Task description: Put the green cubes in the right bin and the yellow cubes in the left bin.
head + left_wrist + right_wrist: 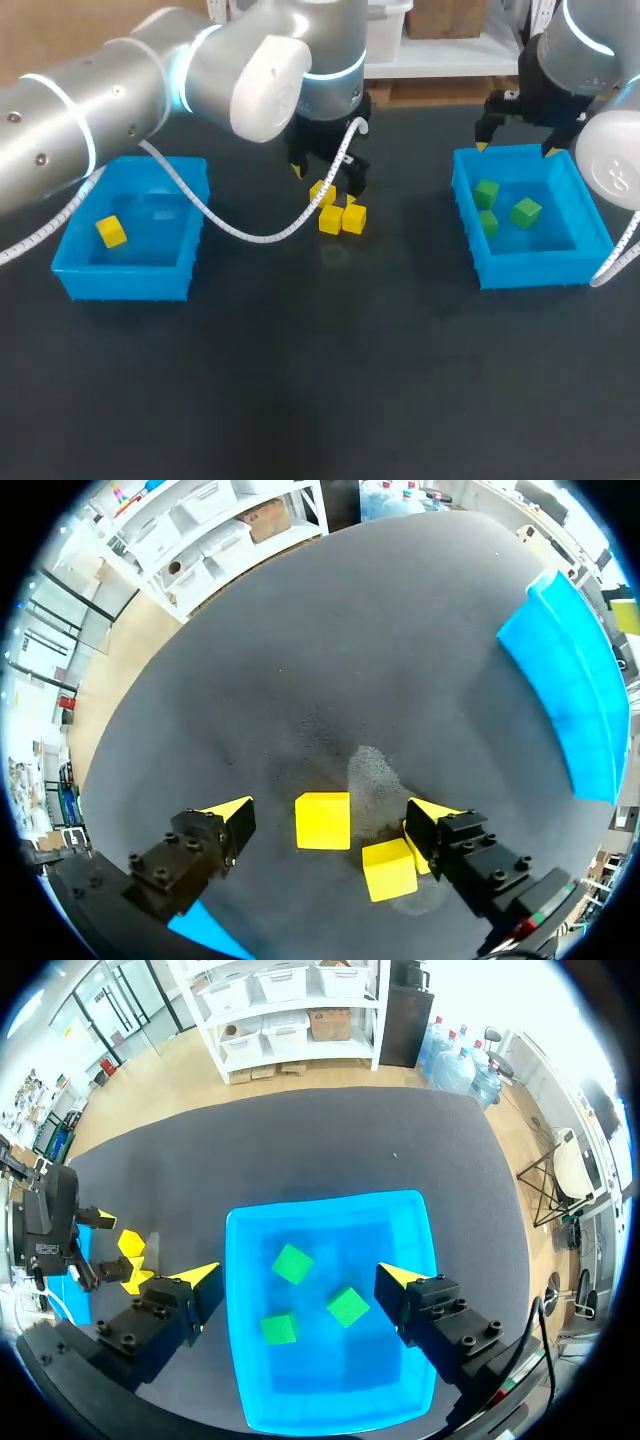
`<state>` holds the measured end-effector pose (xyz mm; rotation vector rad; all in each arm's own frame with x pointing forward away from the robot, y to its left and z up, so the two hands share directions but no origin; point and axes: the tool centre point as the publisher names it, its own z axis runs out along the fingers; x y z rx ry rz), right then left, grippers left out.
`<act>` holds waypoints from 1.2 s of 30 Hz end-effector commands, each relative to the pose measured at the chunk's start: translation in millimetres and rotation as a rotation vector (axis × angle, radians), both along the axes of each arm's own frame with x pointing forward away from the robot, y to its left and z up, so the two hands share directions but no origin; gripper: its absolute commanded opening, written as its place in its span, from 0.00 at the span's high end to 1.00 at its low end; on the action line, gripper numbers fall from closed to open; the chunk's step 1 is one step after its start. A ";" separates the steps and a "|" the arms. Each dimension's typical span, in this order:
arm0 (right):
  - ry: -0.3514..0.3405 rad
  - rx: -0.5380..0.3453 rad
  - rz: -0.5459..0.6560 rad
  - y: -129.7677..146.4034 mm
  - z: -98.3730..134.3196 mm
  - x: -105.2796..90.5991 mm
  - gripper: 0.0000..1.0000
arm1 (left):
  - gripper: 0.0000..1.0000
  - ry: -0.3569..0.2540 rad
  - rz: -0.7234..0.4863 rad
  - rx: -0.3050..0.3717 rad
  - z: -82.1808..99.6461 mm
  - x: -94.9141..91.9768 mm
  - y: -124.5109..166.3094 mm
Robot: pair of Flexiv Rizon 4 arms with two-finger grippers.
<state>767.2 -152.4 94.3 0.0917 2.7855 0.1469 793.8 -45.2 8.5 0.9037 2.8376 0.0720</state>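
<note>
upper middle: left gripper [330, 813] fingers apart, yellow cube [323, 820] between them, second yellow cube [389, 869] just beside one finger. upper right: right gripper [515, 150] spread wide above right bin [530, 270] holding green cubes [487, 192].

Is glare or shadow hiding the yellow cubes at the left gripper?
Left wrist view: no, all three yellow cubes are evenly lit; only a pale sheen on the table beside them. Head view: the white cable crosses only the rear one, no glare.

The right blue plastic bin [530, 268] holds three green cubes [497, 208]; the left blue plastic bin [125, 282] holds one yellow cube [111, 231]. More yellow cubes [341, 218] cluster on the dark counter [330, 380] under the left tool [324, 186].
</note>
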 end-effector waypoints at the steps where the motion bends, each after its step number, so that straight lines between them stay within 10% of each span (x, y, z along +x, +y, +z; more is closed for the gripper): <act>1: -0.005 -0.002 -0.003 -0.1 -0.1 -1.8 0.00 | 0.00 0.005 0.012 -0.001 -2.8 3.3 -0.3; 10: -0.005 -0.002 -0.003 -0.1 -0.1 -1.8 0.00 | 0.00 0.010 0.024 -0.011 -5.8 1.3 3.0; 14: -0.005 -0.002 -0.003 -0.1 -0.1 -1.8 0.00 | 1.00 0.011 0.045 -0.020 -8.3 -1.1 8.1; 26: -0.005 -0.002 -0.003 -0.1 -0.1 -1.8 0.00 | 1.00 0.013 0.063 -0.072 -0.9 -10.0 12.1; 36: -0.005 -0.002 -0.003 -0.1 -0.1 -1.8 0.00 | 1.00 -0.050 0.035 -0.158 51.6 -13.9 47.7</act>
